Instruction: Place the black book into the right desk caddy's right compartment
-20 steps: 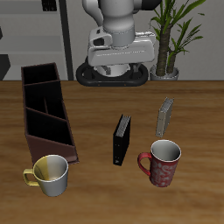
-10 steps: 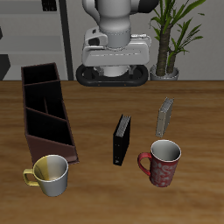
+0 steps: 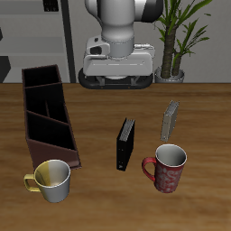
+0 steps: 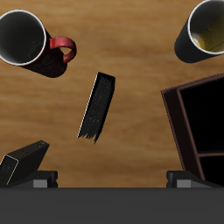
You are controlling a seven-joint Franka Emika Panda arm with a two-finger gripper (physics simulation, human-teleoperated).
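The robot arm (image 3: 119,23) hangs high at the back of the table, its wrist pointing straight down. The gripper (image 3: 117,79) sits well above the tabletop, its 2 fingertips (image 4: 41,182) spread wide apart, holding nothing and touching nothing.

Exterior cam: front, high, facing robot across whole table (image 3: 207,117). Wrist cam: straight down, closer. Both catch black book (image 3: 125,143) (image 4: 97,106), red mug (image 3: 168,168) (image 4: 26,42), caddy (image 3: 45,117) (image 4: 199,118) end.
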